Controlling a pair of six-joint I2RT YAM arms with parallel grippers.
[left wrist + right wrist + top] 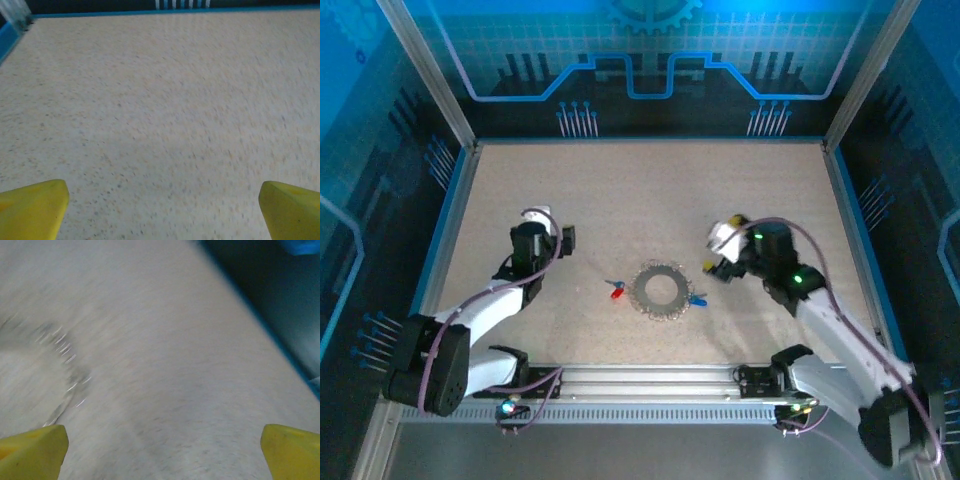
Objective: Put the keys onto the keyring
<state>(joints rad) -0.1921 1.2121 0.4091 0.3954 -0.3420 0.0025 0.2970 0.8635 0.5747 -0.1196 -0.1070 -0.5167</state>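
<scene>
**Item: the keyring [658,290].** It lies flat on the tabletop [650,190], mid-width and closer to the near edge than the far. The hole faces up, so a key could likely be brought to the rim from either side.

**Item: the keys.** The red key [616,291] is just beside the ring's left rim. The blue key [697,299] is at its right rim, and whether it touches or is threaded on cannot be told. Both lie flat and low, so pinching one up will probably be fiddly.

**Item: right hand [163,440].** Released, fingers wide, nothing between them. It sits near the ring's right side, with the blurred rim at the left of its own view. It looks best placed for the blue key.

**Item: left hand [163,200].** Released and empty over bare tabletop, left of the ring and apart from the red key, facing the far edge.

**Room.** There is open surface all around the ring. The left, right and far edges, each with a raised blue border, are well apart from it.
</scene>
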